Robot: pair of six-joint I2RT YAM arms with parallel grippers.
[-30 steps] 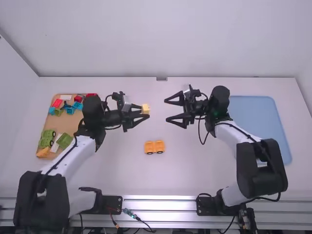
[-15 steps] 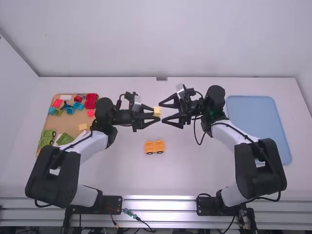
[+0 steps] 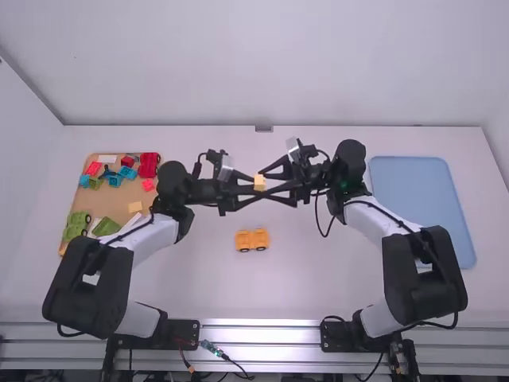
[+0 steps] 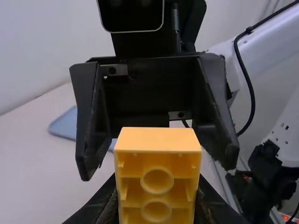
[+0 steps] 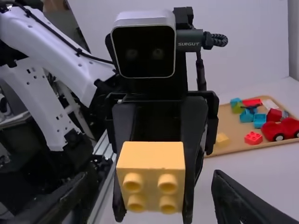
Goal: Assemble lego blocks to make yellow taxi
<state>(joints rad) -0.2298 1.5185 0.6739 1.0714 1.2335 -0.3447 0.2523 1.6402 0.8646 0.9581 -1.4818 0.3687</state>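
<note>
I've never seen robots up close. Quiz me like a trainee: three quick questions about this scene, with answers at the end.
1. True or false: the left gripper holds the yellow block.

2. The right gripper is:
A) shut on a red car
B) open, its fingers either side of the block
C) resting on the blue tray

3. Fill in: the yellow-orange piece with wheels sits on the ____.

Key: 1 true; 2 B; 3 table

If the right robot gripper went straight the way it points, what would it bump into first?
Probably the yellow block in the left gripper. It sits in line with the gap between the open fingers of the right gripper, though exact depth is hard to tell.
</note>
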